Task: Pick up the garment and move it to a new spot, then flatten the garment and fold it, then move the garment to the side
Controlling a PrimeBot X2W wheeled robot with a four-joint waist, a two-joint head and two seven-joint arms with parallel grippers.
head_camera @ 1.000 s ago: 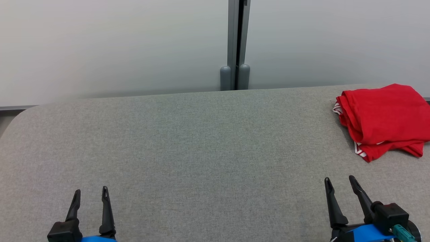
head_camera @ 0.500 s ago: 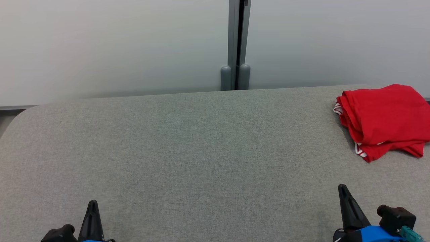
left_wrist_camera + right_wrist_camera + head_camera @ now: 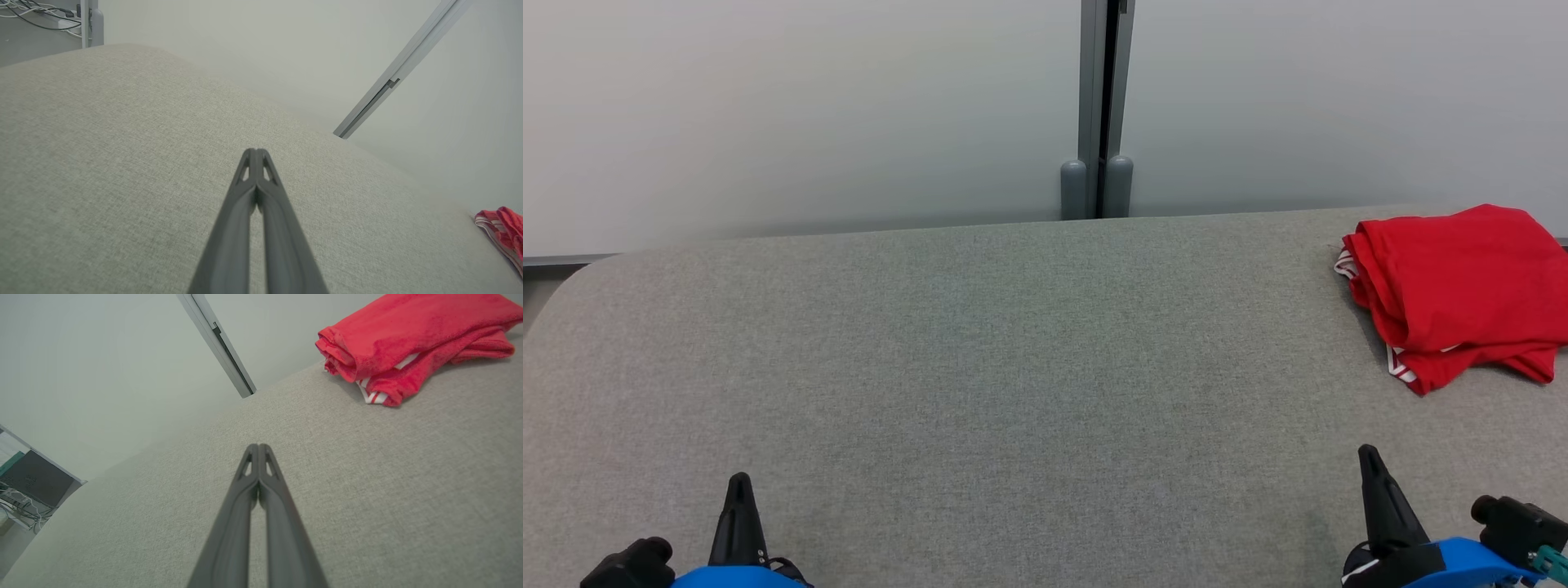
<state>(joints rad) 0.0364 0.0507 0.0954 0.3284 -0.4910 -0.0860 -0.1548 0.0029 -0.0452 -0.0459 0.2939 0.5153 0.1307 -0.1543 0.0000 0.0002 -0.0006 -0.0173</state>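
- The left gripper [image 3: 739, 488] sits at the near left, clenched on nothing; its two dark fingers are pressed into a single point.
- A second ago those fingers stood apart. By half a second ago they had already met.
- It also shows lower in the head view than a second ago, with less of the fingers above the bottom edge.
- The right gripper [image 3: 1369, 459] sits at the near right, likewise clenched and empty, its fingers together from base to tip.
- It too was spread a second ago, and since then has drawn back toward the near edge and a little to the right.
- Both wrist views show the fingertips touching, above the bare grey table [image 3: 1013, 367].
- The garment [image 3: 1454, 286], red with white-striped trim, lies in a loose fold at the far right of the table, partly cut off by the head view's right edge.
- It has not moved across the three head pictures, and it lies well apart from both grippers.
- A grey post [image 3: 1098, 106] splits the pale wall behind the table, as before.
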